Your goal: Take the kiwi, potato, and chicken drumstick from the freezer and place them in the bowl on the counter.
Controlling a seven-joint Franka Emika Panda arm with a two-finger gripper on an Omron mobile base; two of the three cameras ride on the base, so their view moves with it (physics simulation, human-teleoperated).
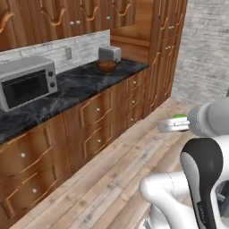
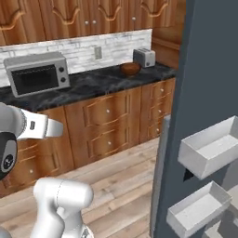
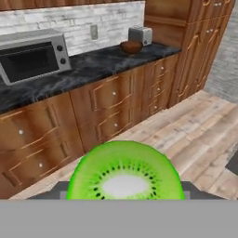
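- Left base view: distance was the plain hazard. The gripper (image 1: 175, 124) hung over the wooden floor, well apart from the bowl (image 1: 106, 65), which sat far down the black marble counter (image 1: 67, 91) just in front of the toaster (image 1: 109, 53). A sliver of green, the kiwi (image 1: 180, 117), showed at the tip of the hand. I judged that a long carry with a small, slick fruit could end with it slipping out and dropping to the floor. The microwave (image 1: 27, 82) stood nearer on the same counter, well clear of the bowl.
- Right base view: the freezer (image 2: 204, 93) rose close on the right, door open with its pale bins (image 2: 209, 146) jutting out. A wide swing of the arm, I thought, might clip them. From this side I could not tell how the fingers stood.
- Hand view: the kiwi's cut face filled the lower middle, right up against the camera and between where the tips should rise. The fingers looked clamped on it, though the fruit hid them, so the depth of the hold was unclear. The bowl lay far off, above and slightly right of the fruit.
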